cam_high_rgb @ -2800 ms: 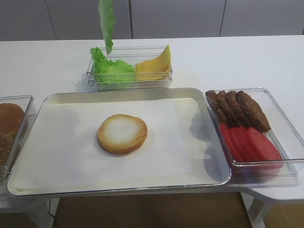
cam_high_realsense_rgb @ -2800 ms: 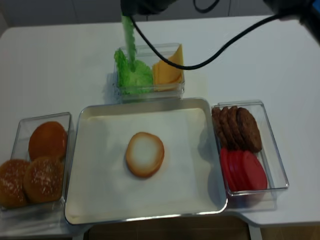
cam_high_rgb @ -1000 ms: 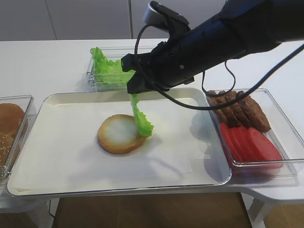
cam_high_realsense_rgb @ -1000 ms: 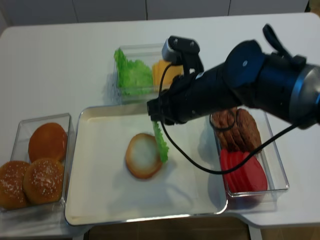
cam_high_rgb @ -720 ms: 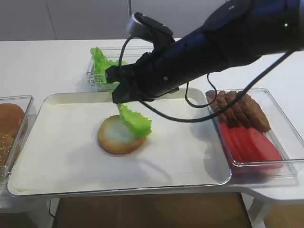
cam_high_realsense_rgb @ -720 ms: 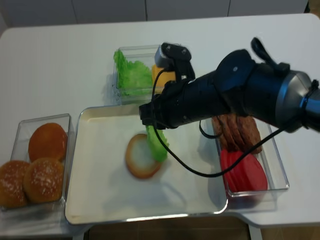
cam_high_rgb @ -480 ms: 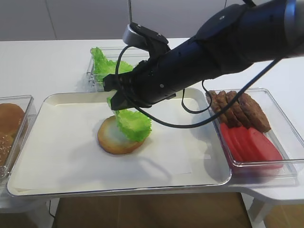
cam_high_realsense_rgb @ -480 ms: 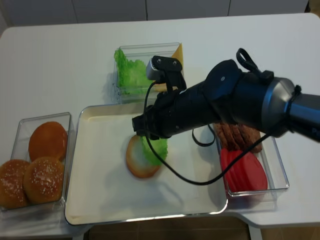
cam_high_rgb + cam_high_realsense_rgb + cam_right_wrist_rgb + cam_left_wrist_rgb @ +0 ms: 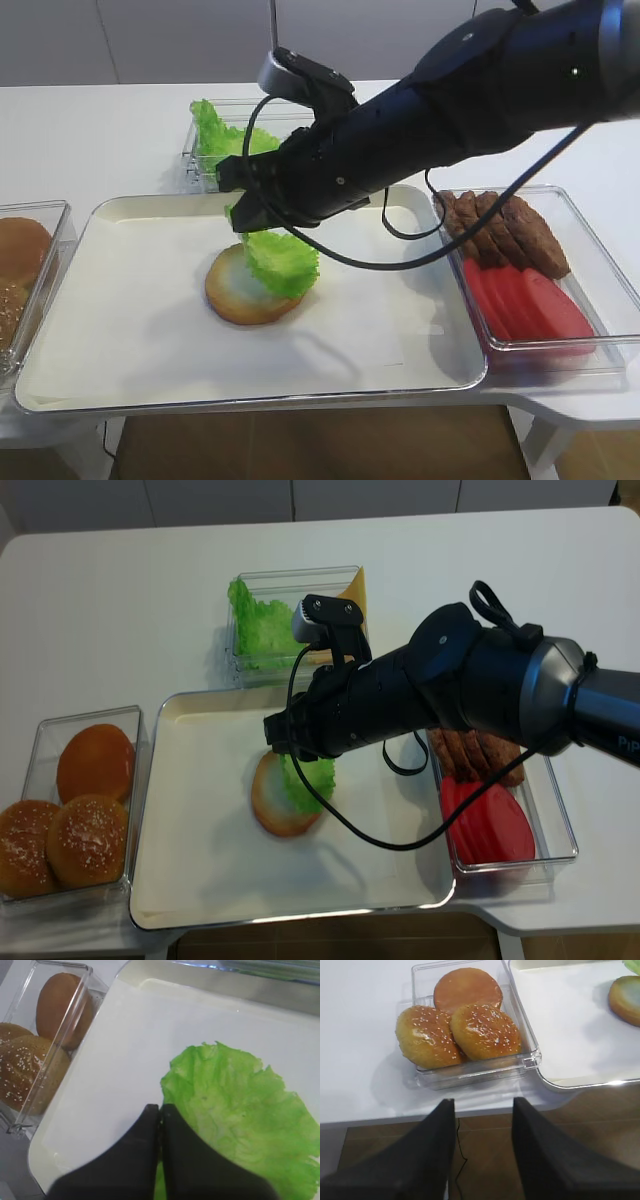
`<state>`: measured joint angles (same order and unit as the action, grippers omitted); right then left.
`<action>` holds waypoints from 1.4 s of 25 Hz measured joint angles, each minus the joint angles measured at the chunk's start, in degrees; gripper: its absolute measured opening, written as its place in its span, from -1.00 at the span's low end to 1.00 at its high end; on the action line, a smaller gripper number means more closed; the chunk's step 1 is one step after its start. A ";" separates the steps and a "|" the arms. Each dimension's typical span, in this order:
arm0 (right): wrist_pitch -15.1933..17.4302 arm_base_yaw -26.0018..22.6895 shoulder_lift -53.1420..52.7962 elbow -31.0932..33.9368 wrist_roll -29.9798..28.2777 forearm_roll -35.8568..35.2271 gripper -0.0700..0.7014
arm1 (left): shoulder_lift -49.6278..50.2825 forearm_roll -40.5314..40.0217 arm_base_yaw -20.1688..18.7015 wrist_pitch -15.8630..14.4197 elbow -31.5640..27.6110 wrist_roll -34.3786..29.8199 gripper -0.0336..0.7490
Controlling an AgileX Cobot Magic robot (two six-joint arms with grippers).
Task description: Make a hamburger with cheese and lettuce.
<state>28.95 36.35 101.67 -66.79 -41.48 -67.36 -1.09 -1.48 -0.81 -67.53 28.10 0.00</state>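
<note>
The hamburger (image 9: 232, 297) is a flat bun half with a pale cut face, lying on the paper in the middle tray (image 9: 120, 215). A frilly green lettuce leaf (image 9: 283, 262) is draped over its right part. My right gripper (image 9: 160, 1108) is shut on that leaf (image 9: 240, 1120) at its edge, just above the bun's far side. More lettuce (image 9: 260, 630) fills the box behind the tray, with a corner of cheese (image 9: 354, 582) showing beside it. My left gripper (image 9: 484, 1101) is open and holds nothing, near the table's front edge.
A clear box of darker domed buns (image 9: 470, 1025) stands left of the tray (image 9: 570, 1035). At the right, a clear tray (image 9: 590, 235) holds brown patties (image 9: 520, 230) and red tomato slices (image 9: 525, 300). My right arm (image 9: 470, 90) crosses over the lettuce and cheese box.
The right arm moved toward the table's front and lower, laying the leaf from hanging high above the lettuce box onto the bun. In the last half second it has hardly moved.
</note>
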 joint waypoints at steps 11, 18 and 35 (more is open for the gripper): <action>1.41 0.00 0.00 0.00 0.00 0.00 -0.02 | 0.00 0.00 0.00 0.00 0.00 0.00 -0.18; 1.50 -0.12 0.00 0.00 2.69 -1.36 0.16 | 0.00 0.00 0.00 0.00 0.00 0.00 -0.18; 19.80 -20.86 -13.88 0.00 40.96 50.83 0.08 | 0.00 0.00 0.00 0.00 0.00 0.00 -0.18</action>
<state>48.75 15.50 87.79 -66.79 -0.52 -16.53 -1.09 -1.48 -0.81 -67.53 28.10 0.00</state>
